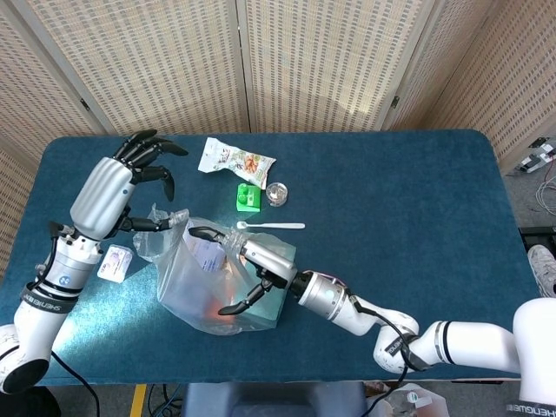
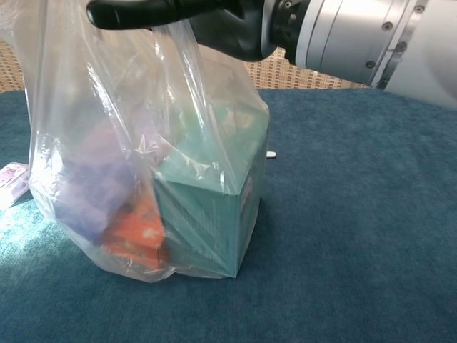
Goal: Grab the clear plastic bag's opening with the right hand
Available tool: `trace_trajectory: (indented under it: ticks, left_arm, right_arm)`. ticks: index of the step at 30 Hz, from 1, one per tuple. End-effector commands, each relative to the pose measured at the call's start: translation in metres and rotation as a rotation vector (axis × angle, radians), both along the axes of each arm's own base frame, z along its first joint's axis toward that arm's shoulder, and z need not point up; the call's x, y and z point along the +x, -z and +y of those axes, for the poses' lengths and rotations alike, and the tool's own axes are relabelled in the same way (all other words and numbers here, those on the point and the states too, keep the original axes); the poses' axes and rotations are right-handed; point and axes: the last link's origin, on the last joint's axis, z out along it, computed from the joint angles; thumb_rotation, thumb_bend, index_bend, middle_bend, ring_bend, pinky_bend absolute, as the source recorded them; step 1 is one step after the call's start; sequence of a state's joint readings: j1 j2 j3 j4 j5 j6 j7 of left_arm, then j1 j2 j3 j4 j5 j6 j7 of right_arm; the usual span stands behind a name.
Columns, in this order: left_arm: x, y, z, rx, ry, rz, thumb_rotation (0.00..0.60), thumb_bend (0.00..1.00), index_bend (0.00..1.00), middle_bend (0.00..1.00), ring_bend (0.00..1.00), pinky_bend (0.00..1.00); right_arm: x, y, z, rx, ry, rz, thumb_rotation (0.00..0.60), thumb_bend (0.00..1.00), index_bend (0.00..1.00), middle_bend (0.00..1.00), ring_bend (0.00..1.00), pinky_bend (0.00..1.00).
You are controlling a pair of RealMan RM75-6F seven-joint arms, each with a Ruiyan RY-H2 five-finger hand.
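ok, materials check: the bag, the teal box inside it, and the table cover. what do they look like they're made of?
Clear plastic bag: thin glossy film, probably polyethylene; it creases, glints and shows its contents.
Teal box: likely printed cardboard, with sharp edges, flat faces and a slight sheen, though the film blurs its surface.
Table cover: looks like dark blue short-pile fabric, felt or carpet; matte, with a fuzzy mottled texture.
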State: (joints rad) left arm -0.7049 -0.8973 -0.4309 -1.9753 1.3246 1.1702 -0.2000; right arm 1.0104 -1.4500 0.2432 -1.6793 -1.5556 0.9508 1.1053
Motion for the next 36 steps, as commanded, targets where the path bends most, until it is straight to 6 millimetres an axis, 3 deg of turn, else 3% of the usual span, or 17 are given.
trace_trajectory:
  ticks: [1,25,36]
  left_arm:
    - [0.003,0.005,-0.001,-0.014,0.007,0.020,0.600,0.16,0.65,0.28,0.19,0.07]
    - [0.031,0.037,-0.007,-0.107,0.069,0.067,0.600,0.16,0.63,0.28,0.19,0.07]
    - [0.035,0.050,-0.006,-0.128,0.072,0.117,0.600,0.16,0.62,0.28,0.19,0.07]
  right_arm:
    - [0.004,0.002,-0.001,0.007,-0.004,-0.003,0.600,0.00,0.00,0.00,0.00,0.04]
    - [0.029,0.016,-0.001,0.039,-0.034,-0.009,0.600,0.00,0.00,0.00,0.00,0.04]
    - [0.036,0.020,0.003,0.045,-0.051,-0.013,0.600,0.00,0.00,0.00,0.00,0.04]
